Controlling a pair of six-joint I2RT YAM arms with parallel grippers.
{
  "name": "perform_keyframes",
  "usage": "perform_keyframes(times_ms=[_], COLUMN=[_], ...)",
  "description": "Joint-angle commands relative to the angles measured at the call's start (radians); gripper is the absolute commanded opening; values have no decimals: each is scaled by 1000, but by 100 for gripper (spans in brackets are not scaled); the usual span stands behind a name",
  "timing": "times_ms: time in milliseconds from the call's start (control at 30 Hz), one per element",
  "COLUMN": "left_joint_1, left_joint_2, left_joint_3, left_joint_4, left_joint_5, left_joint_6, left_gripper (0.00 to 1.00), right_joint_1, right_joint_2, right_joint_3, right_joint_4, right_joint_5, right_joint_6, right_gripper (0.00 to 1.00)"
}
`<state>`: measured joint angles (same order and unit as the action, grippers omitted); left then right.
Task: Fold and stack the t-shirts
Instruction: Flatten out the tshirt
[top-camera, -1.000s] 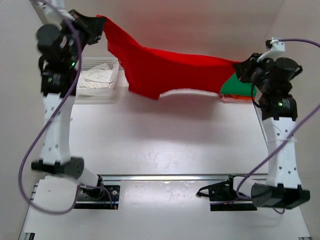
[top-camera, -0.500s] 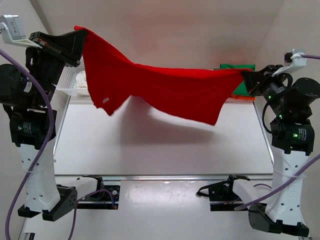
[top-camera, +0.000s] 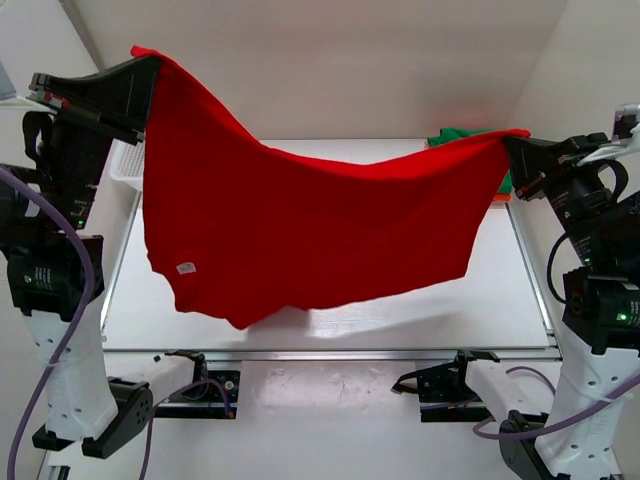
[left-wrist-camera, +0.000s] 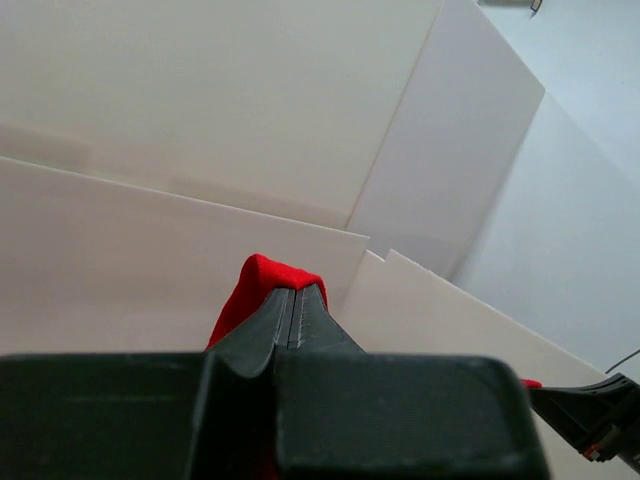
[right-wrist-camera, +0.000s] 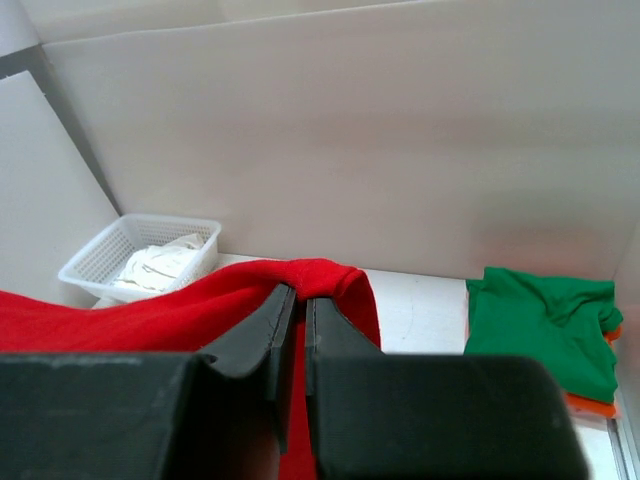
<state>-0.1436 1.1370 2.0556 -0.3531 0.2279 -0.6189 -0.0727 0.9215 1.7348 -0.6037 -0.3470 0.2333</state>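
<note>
Top view: red shirt (top-camera: 300, 230) hangs spread out in the air over the table (top-camera: 400, 310), strung between the two arms and sagging in the middle; left gripper (top-camera: 150, 68) is up high at left, clenched on one top corner; right gripper (top-camera: 512, 148) sits lower at right, clenched on the other corner; small white label (top-camera: 184, 268) on the shirt's lower left; green shirt (top-camera: 462, 136) only peeks out behind the red one at far right; just a corner of the basket (top-camera: 125, 160) shows at far left, contents hidden here.

Left wrist view: fingers pressed together with a fold of red fabric pinched at the tips; bare wall panels behind.

Right wrist view: fingers nearly touching, red fabric draped over and gripped between them; only this view shows the whole basket, by the back wall at left, with crumpled white cloth (right-wrist-camera: 160, 265) inside; green shirt lies on an orange shirt (right-wrist-camera: 590, 405) at far right.
</note>
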Motion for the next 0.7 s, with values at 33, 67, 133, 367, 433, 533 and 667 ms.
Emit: perform_keyframes(times_ms=[33,67,133,367,433,533,667], left_joint_1=[1,2,-10,-31,-30,-37,-47], left_joint_2=[-94,-103,-118,-154,-166,-189,-209], left_joint_3=[-78,-65,-48,-17,-9,6,17], left_joint_4=[149,151,132,137,146,151,143], left_joint_5=[-1,2,-12,-44,-56,-82,-110], left_joint_6=[16,19,28,25,13,15,18], left_gripper=[0,0,0,0,0,0,0], right_joint_1=[-15,-12,-12,-19,-25,-27,-21], right_joint_2=[-29,-45,-59,-118,-134,-144,-151], right_joint_3=[29,38,63,131,135,161,170], right_joint_4=[56,65,67,70,82,79,82], right_joint_5=[-17,-15,-21,6,20,29,26], right_joint_6=[17,18,29,32,34,38,38], right_gripper=[0,0,0,0,1,0,0])
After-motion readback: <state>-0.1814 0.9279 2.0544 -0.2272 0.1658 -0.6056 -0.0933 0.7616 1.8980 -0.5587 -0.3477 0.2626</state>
